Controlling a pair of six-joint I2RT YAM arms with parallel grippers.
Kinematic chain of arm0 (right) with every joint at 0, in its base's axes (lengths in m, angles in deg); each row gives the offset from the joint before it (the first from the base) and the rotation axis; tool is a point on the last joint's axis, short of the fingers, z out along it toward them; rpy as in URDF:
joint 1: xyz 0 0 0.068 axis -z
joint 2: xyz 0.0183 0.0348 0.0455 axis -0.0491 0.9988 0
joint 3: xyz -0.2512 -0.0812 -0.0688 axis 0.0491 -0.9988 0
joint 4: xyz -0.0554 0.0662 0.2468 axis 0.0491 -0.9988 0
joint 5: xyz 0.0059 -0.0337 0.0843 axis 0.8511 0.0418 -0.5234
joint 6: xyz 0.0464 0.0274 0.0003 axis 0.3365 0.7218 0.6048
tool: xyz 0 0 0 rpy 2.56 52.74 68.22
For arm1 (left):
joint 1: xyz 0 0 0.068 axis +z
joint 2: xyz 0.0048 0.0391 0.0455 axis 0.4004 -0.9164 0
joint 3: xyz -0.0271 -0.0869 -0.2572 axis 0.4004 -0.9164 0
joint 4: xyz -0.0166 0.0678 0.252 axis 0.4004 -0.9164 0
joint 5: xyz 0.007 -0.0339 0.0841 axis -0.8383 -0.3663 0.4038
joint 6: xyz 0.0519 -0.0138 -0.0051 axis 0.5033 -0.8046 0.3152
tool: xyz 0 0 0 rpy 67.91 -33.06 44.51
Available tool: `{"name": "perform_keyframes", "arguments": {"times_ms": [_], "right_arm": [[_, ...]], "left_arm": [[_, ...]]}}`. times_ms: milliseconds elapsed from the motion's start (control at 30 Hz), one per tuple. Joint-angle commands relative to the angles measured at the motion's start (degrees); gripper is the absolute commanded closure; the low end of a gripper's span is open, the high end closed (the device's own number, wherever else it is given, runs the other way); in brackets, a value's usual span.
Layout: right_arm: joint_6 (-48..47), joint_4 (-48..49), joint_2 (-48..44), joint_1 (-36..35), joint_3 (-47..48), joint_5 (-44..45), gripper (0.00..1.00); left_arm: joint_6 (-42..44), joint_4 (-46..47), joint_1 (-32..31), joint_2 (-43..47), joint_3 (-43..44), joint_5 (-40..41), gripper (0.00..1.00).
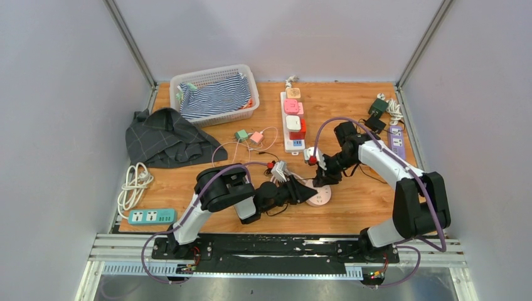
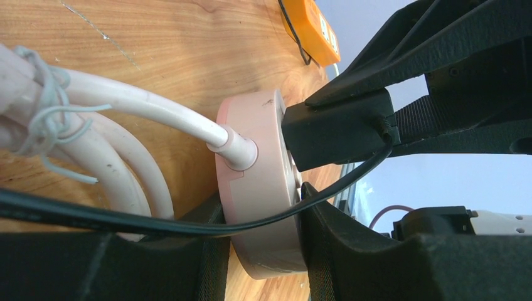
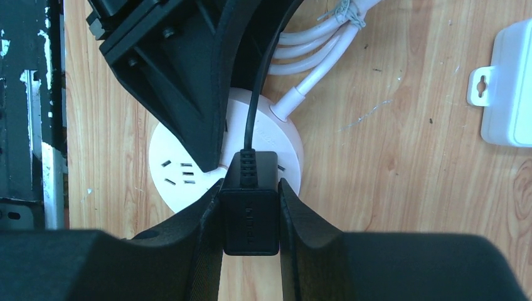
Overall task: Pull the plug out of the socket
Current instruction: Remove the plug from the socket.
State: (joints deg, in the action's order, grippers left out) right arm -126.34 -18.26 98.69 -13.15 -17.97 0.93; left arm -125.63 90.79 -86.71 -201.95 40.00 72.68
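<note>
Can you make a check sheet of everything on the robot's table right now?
Surface: wooden table, partly covered.
Job's things: black plug sits against the round socket, not pulled off yet.
Clutter: basket of striped cloth, grey cloth, long power strip, teal power strip.
Hands: left hand clamps the socket's rim; right hand pinches the plug.
Cables: plug's black cord, socket's white cord, white coil.
Surroundings: grey walls.

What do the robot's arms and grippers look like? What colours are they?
The left arm and right arm have white tubes with chunky black joints. A purple cable loops along each. The left gripper and right gripper are black, with wedge-shaped fingers.
</note>
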Motion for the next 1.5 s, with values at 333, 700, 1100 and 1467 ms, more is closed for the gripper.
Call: {"name": "perform_keyframes", "arguments": {"times_ms": [333, 700, 1100, 1467], "right_arm": [[-20.4, -17.0, 5.5, -2.4, 3.1, -16.2, 1.0], [6.0, 7.7, -0.7, 0.1, -1.1, -1.3, 1.0], [-22.7, -18.6, 5.2, -1.9, 3.0, -16.9, 1.0], [0.8, 1.7, -1.0, 1.0, -0.3, -5.7, 1.0]], "left_arm": [[4.7, 6.0, -2.1, -0.9, 2.2, -5.1, 0.94], [4.6, 6.2, -2.2, -1.1, 2.3, -5.5, 0.94], [4.4, 6.2, -2.2, -1.4, 2.5, -5.5, 0.94], [4.5, 6.3, -2.2, -1.2, 2.5, -5.8, 0.94]]}}
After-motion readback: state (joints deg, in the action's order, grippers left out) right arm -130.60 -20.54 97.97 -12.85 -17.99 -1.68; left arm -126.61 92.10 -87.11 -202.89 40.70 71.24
